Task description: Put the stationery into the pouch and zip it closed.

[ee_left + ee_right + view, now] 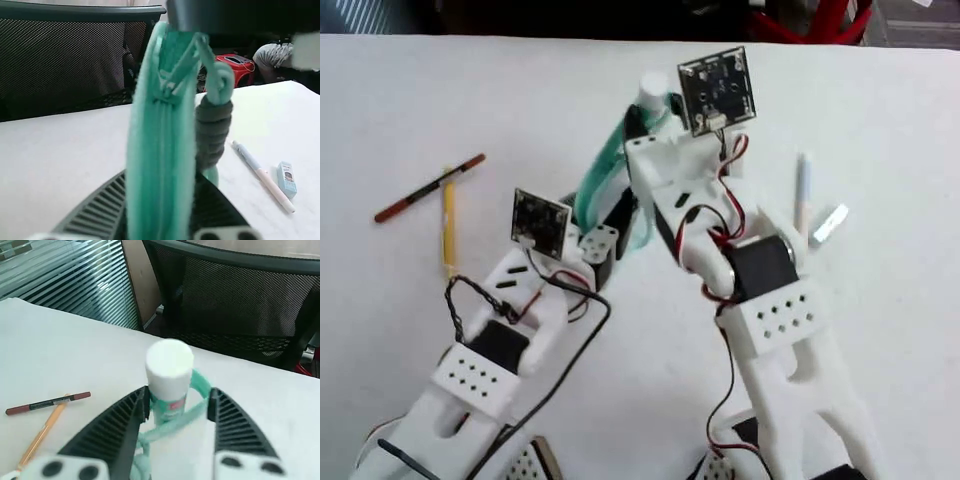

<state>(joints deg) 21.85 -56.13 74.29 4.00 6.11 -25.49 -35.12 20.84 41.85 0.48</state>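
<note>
I am looking down over the white table [880,110] with both arms meeting near its far middle. My left gripper [608,232] is clamping the lower edge of the teal pouch [592,188] and holding it up off the table, standing on edge. From the left wrist camera I am seeing the pouch [160,165] edge-on, rising between the dark ribbed jaws, with its zipper line running up the middle and a teal loop hanging at the top. A grey rounded piece [212,130] is sitting just beside that loop, and I cannot tell what it is.

My right gripper [177,396] is hanging over the top of the pouch with its jaws spread wider than the glue stick [169,365] between them. One jaw is touching the stick's body and the other is standing apart from it. The stick is standing upright, white cap up, with its lower end down among the teal folds of the pouch [199,381]. From above, its cap [653,88] is showing just past the right gripper [646,125].

The rest of the stationery is lying on the table. A red-brown pencil [430,188] and a yellow pen [448,225] are crossing each other well to the left of the pouch. A pale pen [802,195] and a small pale-blue eraser [828,225] are lying near each other on the right.
</note>
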